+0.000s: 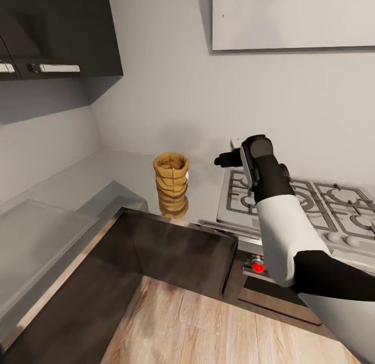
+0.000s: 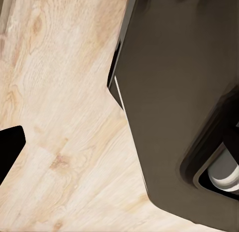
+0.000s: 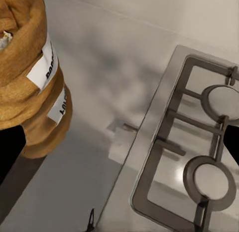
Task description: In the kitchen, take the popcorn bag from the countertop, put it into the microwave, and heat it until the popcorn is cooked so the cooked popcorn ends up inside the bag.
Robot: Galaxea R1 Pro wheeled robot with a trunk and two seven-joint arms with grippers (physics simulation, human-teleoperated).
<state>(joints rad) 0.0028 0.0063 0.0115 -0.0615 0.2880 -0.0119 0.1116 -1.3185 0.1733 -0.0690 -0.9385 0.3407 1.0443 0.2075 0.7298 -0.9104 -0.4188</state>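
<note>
Early in the task, by the look of it: popcorn bag (image 1: 171, 175) not yet taken, standing on the countertop (image 1: 112, 173) in the corner, just left of the gas hob (image 1: 312, 205). Grasping, carrying to the microwave, loading and heating all left to do. No microwave to point at here.

Bag upright, long axis vertical, open rolled rim facing the ceiling, stacked ridges running level around it. Mirrored below in the shiny slab. In the right wrist view, the bag (image 3: 30, 72) close by, white label strips on its side, pale bits inside the mouth.

Right gripper (image 1: 225, 159) held at about rim height, near the bag but apart from it, reaching in from over the hob's edge and pointing down at the counter between the sack and the hob. Jaws apart and empty: 2 dark fingertips at opposite edges of the right wrist view, wide gap between, nothing clamped.

Left gripper (image 2: 10, 147) down low, looking at wood floor (image 2: 64, 117) and a dark cabinet front (image 2: 174, 92); 2 dark tips in sight, at opposite edges, so open.
</note>
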